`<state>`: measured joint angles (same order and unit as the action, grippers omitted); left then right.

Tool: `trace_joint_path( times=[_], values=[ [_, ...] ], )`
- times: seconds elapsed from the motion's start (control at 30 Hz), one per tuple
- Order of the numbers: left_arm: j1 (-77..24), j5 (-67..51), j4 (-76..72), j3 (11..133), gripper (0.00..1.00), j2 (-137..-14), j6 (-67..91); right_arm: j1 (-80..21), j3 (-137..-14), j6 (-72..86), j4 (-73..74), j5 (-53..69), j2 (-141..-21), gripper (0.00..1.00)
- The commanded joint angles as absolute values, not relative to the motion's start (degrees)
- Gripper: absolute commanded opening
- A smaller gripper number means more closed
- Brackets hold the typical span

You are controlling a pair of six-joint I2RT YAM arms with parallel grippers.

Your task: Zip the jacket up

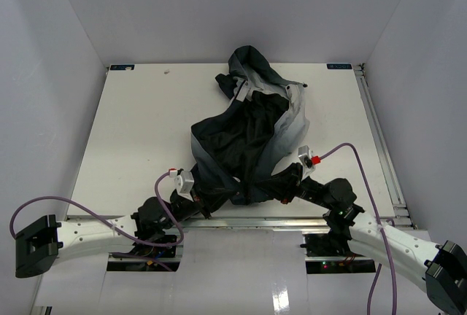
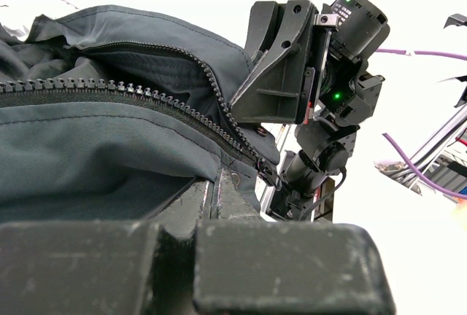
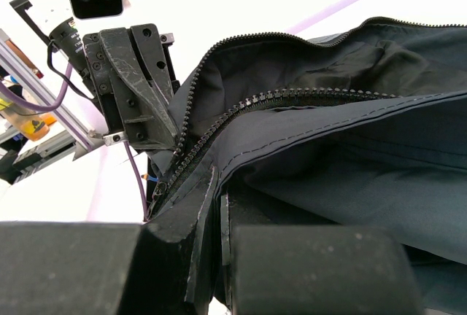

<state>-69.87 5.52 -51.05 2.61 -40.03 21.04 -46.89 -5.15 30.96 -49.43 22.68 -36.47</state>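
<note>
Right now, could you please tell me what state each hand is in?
Left hand: closed, holding the jacket.
Right hand: closed, holding the jacket.

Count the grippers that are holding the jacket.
2. The left gripper pinches the jacket beside the zipper end; the right gripper pinches the opposite edge. Neither is hidden.
</note>
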Motion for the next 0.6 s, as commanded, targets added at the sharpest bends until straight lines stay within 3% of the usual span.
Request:
trace_joint_path(
  times=[0.0, 0.57],
  values=[
    [-69.79, 5.04, -52.53, -6.68, 0.00, -39.41, 21.36, -46.76, -6.94, 30.94, -50.80, 23.12, -36.33, 0.08],
    [-69.79, 3.81, -54.64, -6.38, 0.00, -42.75, 20.78, -46.62, -6.63, 31.07, -50.80, 22.98, -35.68, 0.08]
  ],
)
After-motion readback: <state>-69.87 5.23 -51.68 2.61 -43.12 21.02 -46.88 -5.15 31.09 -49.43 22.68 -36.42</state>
